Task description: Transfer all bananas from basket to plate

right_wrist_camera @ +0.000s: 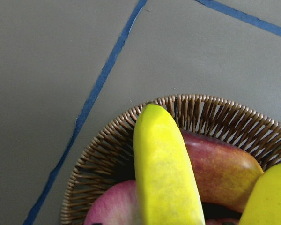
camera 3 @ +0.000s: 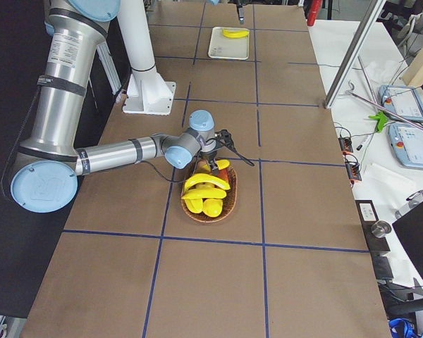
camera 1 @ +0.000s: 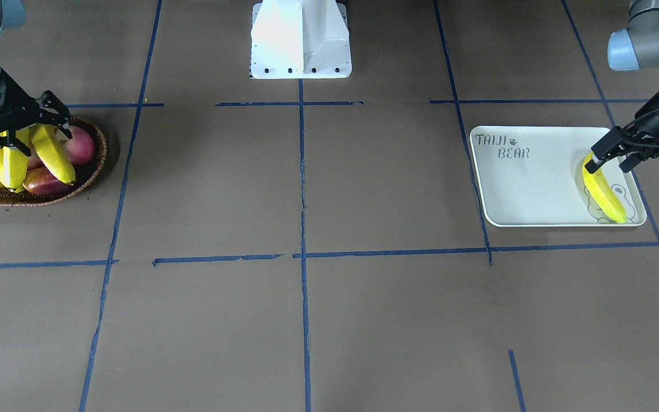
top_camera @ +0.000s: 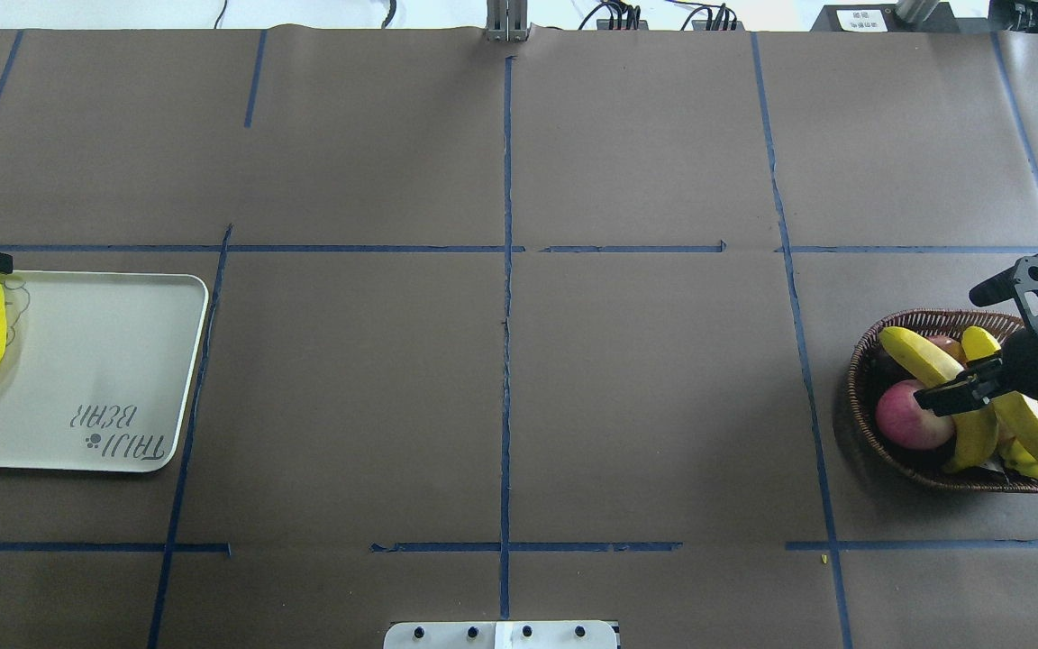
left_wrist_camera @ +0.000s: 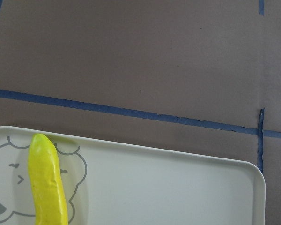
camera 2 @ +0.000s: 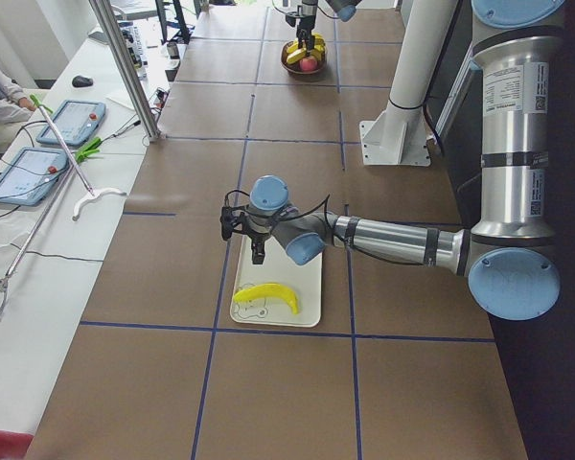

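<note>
The wicker basket at my right end holds three bananas among other fruit. My right gripper is open and low over the basket, with its fingers on either side of one banana. The white "TAIJI BEAR" plate lies at my left end. One banana lies on it over the bear drawing and also shows in the left wrist view. My left gripper is open and empty well above the plate.
Red apple-like fruit and a stubby yellow fruit share the basket with the bananas. The robot's white base stands at mid-table. Blue tape lines cross the brown table between basket and plate.
</note>
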Robot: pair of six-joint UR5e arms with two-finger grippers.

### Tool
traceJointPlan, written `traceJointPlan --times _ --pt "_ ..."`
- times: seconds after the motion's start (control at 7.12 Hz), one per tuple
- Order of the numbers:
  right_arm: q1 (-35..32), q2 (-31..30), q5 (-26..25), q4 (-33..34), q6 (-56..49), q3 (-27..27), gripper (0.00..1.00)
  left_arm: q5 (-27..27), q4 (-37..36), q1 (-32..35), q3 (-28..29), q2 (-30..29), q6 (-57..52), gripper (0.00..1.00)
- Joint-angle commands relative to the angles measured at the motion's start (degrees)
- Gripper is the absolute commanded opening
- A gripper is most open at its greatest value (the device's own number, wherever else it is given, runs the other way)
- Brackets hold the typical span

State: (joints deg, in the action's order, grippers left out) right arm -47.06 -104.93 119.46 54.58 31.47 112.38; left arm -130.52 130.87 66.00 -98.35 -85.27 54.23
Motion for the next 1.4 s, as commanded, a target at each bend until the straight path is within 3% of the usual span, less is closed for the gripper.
traceJointPlan --times 0.0,0.14,0.42,0.84,1.12,1.26 --pt "0.3 0.2 0.3 0.0 0.1 0.0 0.57 0.0 0.0 0.0 0.0 0.0 0.0 1.0" --pt "0.3 0.3 0.6 0.0 0.1 0.1 0.42 0.0 0.0 0.0 0.0 0.0 0.0 1.0" --pt "0.2 0.3 0.6 0.1 0.1 0.0 0.34 0.0 0.0 0.0 0.0 0.0 0.0 1.0" --pt "-0.4 -0.1 1.8 0.7 0.1 3.5 0.04 -0.1 0.0 -0.1 -0.1 0.0 0.1 1.0" --pt "-7.6 2.5 11.7 0.7 0.4 4.6 0.02 -0.3 8.4 -0.4 -0.1 -0.1 0.4 1.0" --pt "-7.7 5.1 12.1 0.6 3.6 4.5 0.01 -0.2 11.9 -1.4 -0.3 -0.9 7.4 1.0"
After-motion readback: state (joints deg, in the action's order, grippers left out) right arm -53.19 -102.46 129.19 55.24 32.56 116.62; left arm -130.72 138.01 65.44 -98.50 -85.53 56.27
